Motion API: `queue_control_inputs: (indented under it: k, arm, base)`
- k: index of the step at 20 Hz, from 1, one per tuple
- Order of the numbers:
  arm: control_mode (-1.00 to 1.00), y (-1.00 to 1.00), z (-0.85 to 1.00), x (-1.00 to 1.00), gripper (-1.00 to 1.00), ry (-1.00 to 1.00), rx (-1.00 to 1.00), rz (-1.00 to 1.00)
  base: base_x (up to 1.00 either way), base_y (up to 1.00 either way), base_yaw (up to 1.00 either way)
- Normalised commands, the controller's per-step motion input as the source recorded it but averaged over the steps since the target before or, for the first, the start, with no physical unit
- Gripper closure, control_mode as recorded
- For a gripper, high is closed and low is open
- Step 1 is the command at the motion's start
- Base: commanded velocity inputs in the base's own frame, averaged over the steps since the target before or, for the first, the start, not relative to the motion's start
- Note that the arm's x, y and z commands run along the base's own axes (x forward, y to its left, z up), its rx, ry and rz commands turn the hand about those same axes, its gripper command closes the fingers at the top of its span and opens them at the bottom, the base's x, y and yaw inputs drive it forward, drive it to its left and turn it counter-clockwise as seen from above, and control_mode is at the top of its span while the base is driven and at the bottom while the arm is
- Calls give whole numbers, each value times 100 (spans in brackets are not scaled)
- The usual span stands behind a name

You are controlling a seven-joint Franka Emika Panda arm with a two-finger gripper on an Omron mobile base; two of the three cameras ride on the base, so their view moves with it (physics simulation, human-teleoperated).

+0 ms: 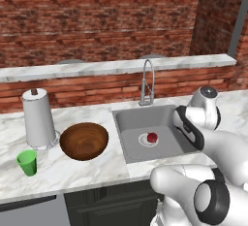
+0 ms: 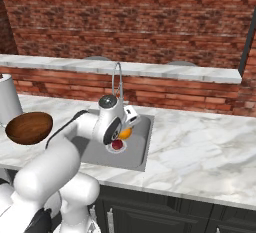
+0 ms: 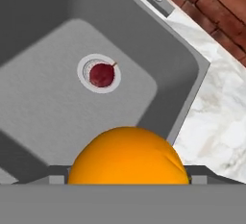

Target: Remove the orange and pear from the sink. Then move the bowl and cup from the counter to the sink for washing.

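sink (image 1: 131, 123): matt grey metal | bowl (image 1: 84, 140): glossy brown wood | counter (image 1: 72, 167): veined marble

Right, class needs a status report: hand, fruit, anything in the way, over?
Hand closed round the orange, above the sink. Pear sits on the drain. Bowl and cup on counter. Nothing seen blocking.

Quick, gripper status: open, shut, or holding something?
Gripper: closed on the orange, which it holds above the sink; the pear sits on the drain.
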Motion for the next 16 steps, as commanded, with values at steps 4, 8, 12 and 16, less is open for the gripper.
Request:
queue_control_inputs:
  k: [4, 8, 12, 16]
  arm:
    - [-100, -20, 26, -10, 100, -7, 0, -2]
    - [-100, -21, 18, -4, 100, -7, -3, -4]
    - [-100, -21, 13, -1, 100, -5, -5, -3]
    - [-100, -20, 8, 0, 100, -5, -5, -3]
  base:
    - [0, 0, 0]
    - [0, 0, 0]
    - [0, 0, 0]
    - [0, 0, 0]
